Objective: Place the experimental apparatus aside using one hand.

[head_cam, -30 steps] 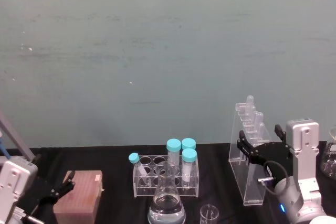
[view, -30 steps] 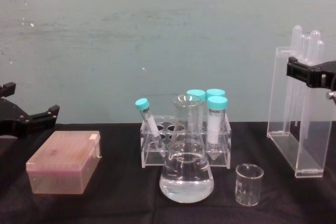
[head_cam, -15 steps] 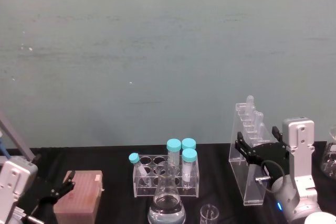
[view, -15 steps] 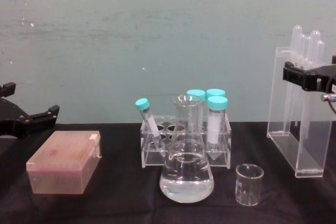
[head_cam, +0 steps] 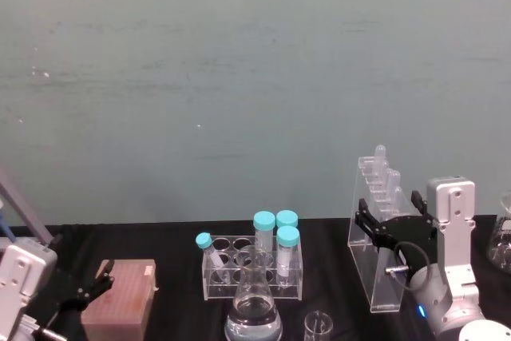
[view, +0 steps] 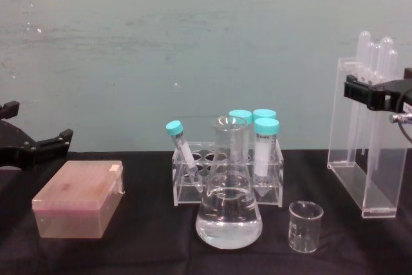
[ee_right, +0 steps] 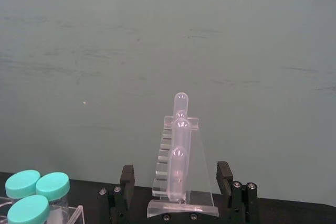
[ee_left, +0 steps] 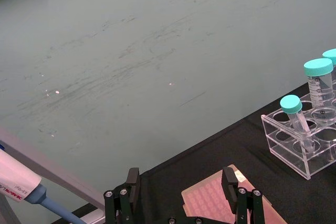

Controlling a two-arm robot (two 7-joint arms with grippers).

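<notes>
right claw (head_cam: 389, 212) spread wide beside tall clear acrylic rack (head_cam: 371, 271) (rounded plastic pipettes (head_cam: 380, 152)) | left claw (ee_left: 180, 176) open, idle

Directly behind the conical flask (view: 228, 214): tube rack (view: 226, 185). Just right of the flask: beaker (view: 304, 226); farther right and back, pipette rack (view: 358, 159). Well left: tip box (view: 78, 199).

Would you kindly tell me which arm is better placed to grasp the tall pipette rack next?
Right. The right gripper is open, right at the pipette rack and facing it; the left gripper sits open far off, by the pink box.
</notes>
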